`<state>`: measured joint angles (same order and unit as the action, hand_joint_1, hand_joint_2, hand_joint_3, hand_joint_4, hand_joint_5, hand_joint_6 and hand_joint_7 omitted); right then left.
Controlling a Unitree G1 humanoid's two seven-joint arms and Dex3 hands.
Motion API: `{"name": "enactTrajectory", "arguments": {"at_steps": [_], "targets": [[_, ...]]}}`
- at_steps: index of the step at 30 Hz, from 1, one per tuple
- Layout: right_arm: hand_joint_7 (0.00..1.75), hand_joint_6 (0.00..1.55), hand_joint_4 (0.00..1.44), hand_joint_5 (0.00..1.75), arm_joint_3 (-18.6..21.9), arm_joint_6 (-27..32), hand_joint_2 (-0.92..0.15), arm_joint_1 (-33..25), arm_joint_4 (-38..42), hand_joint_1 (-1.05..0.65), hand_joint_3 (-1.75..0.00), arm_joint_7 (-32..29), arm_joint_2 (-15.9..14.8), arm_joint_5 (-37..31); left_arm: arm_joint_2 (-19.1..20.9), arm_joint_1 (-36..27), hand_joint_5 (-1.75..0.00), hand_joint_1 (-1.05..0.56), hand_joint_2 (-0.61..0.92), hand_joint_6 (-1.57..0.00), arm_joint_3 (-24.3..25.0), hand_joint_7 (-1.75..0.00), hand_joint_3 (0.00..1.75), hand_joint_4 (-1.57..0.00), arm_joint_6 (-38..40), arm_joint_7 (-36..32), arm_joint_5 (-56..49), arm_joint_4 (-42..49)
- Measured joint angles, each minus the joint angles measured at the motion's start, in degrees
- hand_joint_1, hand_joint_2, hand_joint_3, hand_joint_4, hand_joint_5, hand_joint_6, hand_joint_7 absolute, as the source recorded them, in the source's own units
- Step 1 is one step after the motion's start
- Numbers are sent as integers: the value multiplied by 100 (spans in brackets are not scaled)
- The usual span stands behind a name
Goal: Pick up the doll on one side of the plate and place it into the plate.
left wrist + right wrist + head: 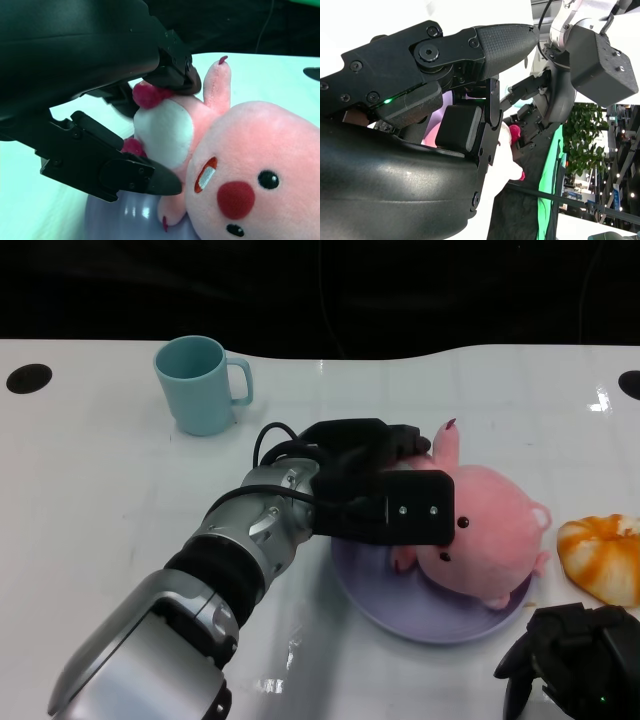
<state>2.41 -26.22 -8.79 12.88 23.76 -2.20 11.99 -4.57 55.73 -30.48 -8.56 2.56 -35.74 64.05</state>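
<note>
A pink plush doll (pixel 495 530) with a red nose lies on the purple plate (pixel 400 615) right of centre. My left hand (pixel 370 475) reaches over the plate from the left and grips the doll's body. In the left wrist view its fingers (pixel 125 175) sit on both sides of the doll's (pixel 260 150) white belly, one touching a red paw, above the plate (pixel 115 215). My right hand (pixel 575 660) rests at the table's near right edge, empty, apart from the plate. The right wrist view shows that hand (pixel 445 100) close up, with the left hand (pixel 545 100) beyond it.
A teal mug (pixel 200 385) stands at the back left. An orange-and-white round toy (pixel 603 555) lies just right of the plate, beyond my right hand. The white table (pixel 120 490) ends at a dark edge behind the mug.
</note>
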Motion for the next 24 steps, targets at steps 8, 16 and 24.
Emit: {"name": "enactTrajectory", "arguments": {"at_steps": [8, 16, 24], "targets": [[59, 138, 129, 113, 2, 6, -91, 0, 1, -99, -19, 36, 0, 51, 235, -2, -12, -105, 92, -8, -247, -1, 56, -1, 19, 77, -227, -373], [60, 137, 128, 115, 5, 4, -92, 3, 3, -98, -22, 30, -15, 79, 708, -170, -14, -105, 92, -10, -199, -1, 53, -3, 28, 433, -167, -1517], [61, 136, 128, 116, 28, -65, -92, 7, 59, -98, -23, 39, -49, 82, 1415, -1113, -17, -101, 92, -12, 181, -2, 48, -4, 26, 873, 74, -3322]]}}
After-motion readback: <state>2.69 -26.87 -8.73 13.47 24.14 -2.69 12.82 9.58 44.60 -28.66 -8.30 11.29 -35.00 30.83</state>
